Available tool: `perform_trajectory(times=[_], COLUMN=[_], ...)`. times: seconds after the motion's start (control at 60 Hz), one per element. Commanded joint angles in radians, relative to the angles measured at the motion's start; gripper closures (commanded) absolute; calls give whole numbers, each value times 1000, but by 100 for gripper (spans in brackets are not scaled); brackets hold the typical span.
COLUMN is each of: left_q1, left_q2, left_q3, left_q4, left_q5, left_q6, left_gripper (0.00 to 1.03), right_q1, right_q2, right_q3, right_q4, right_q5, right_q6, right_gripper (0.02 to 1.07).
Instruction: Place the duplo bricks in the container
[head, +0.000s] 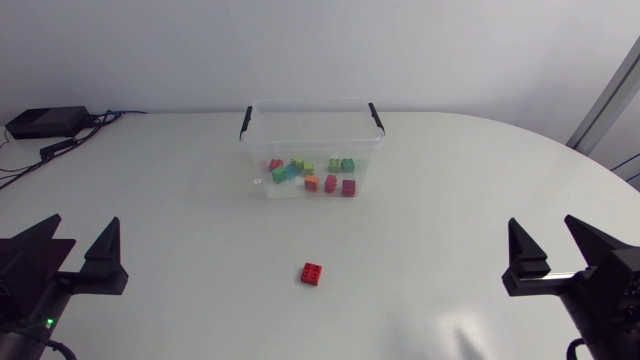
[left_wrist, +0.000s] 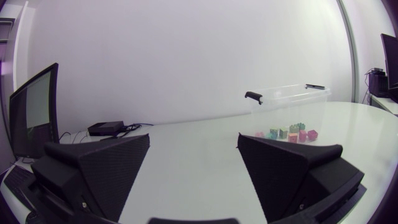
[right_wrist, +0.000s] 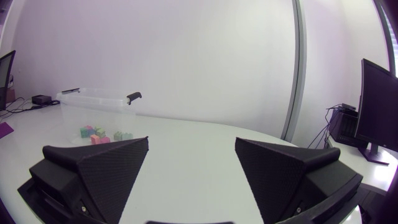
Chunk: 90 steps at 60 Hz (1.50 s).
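Brick stock, one loose item: a red duplo brick lay on the white tabletop, studs upward as far as could be told, in front of the container and well apart from it, roughly midway between the two arms. The container was a clear plastic tub without a lid, black clip handles at either end, standing toward the rear of the tabletop. It held an assortment of stowed bricks in green, orange, red and magenta, scattered over its floor. The left claw was spread wide and held nothing, resting at the near left, far from the loose brick. The right claw was likewise spread wide and held nothing, at the near right. A black box with cables sat at the far left corner. Handling estimate for the loose brick: light, rigid, hard plastic, unlikely to deform or break, its smooth walls probably somewhat slippery. Suggested hold: from above, fingers across two opposite flat sides, below the studs, squared to the faces so it would not twist out.
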Motion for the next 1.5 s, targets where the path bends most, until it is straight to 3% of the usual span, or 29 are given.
perform_trajectory(times=[0.0, 0.433, 0.65, 0.767, 1.067, 1.317, 1.483], left_q1=[0, 0, 0, 0, 0, 2, 2], left_q2=[-10, -10, -10, -10, -10, -11, -10], left_q3=[-19, -19, -19, -19, -19, -19, -19], left_q4=[0, 0, 0, 0, 0, 0, 0], left_q5=[8, 8, 8, 8, 8, 8, 8], left_q6=[-4, -4, -4, -4, -4, -4, -4], left_gripper=[4, 4, 4, 4, 4, 4, 4], right_q1=[8, 9, 29, 68, 411, 672, 799], right_q2=[-7, 6, 177, 392, 840, 1110, 1197], right_q3=[-19, 0, 234, 447, 823, 986, 990], right_q4=[-4, -30, -206, -323, -568, -722, -711], right_q5=[-10, -32, -65, -76, -81, -79, -59], right_q6=[-10, -76, -72, -95, -141, -173, -173], right_gripper=[6, 6, 6, 6, 6, 6, 6])
